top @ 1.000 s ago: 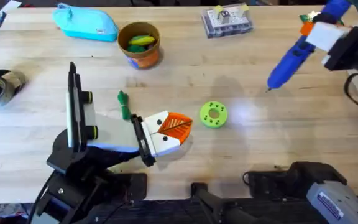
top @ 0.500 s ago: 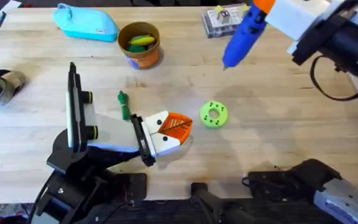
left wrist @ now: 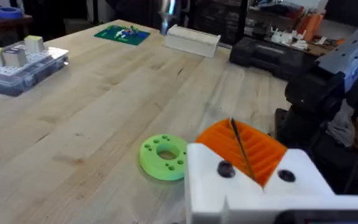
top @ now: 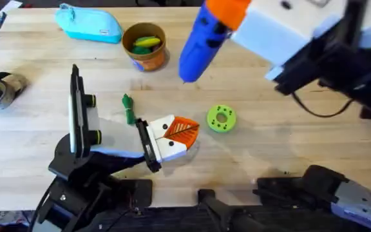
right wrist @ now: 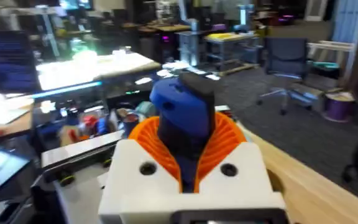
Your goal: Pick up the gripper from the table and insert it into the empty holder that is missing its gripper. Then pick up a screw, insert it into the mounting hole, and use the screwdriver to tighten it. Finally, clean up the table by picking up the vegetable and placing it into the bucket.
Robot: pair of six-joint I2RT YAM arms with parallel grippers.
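Right gripper fingers clamped on the screwdriver, held high over the table, bit aimed down, likely for tightening. Orange gripper sits in the holder. Left arm's fingers: shut. Vegetable beside holder; bucket near the far edge.

right gripper: white block, orange ribbed pads (two dark screws) | black arms, black cables

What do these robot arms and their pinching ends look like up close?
Each tool is a white blocky body with orange ribbed fingers and small dark screws: the right tool and the left tool. Behind them the arms are black, and a thin black cable loops off the right arm.
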